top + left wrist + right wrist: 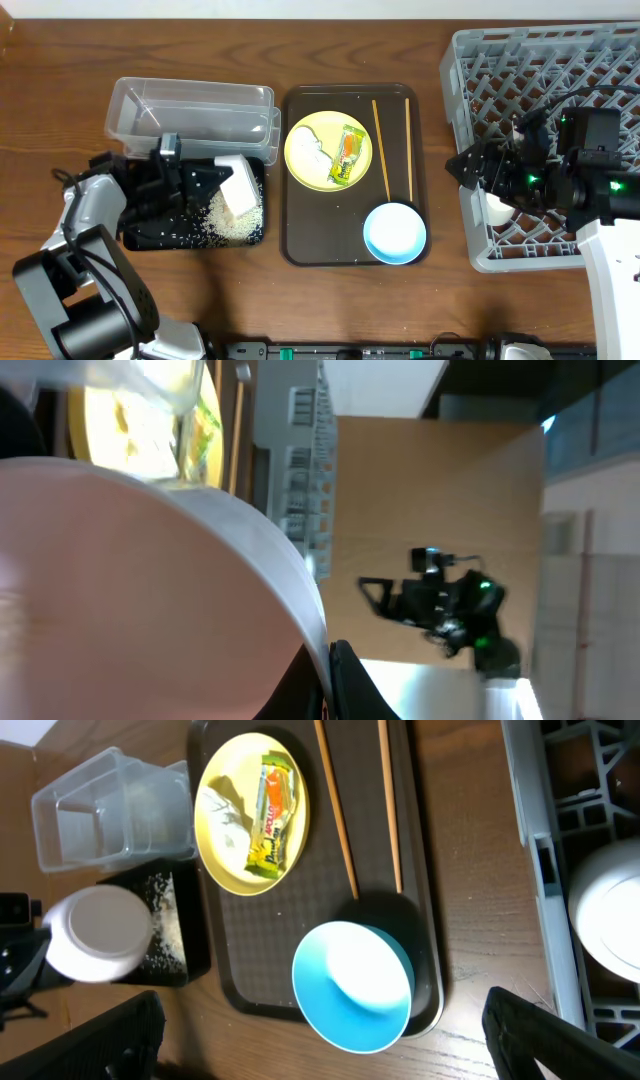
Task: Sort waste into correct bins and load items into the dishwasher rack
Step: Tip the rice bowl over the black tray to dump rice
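Observation:
My left gripper point(213, 186) is shut on the rim of the white bowl point(238, 188), which it holds tilted over the black tray point(150, 235). White rice grains point(234, 223) lie in that tray. In the left wrist view the jaws point(328, 680) pinch the bowl's rim point(270, 550). The yellow plate point(300, 130) carries the white tissue point(312, 156) and the snack wrapper point(347, 156). Two chopsticks point(381, 145) and the light blue bowl point(394, 232) lie on the brown tray. My right gripper point(470, 165) is open and empty at the grey rack's point(540, 70) left wall; in the right wrist view it point(325, 1050) points towards the blue bowl point(350, 985).
The clear tub point(190, 110) stands behind the black tray. The dark brown serving tray point(300, 240) fills the middle. A white round dish point(605, 910) sits in the rack under my right arm. Bare wooden table lies along the front edge.

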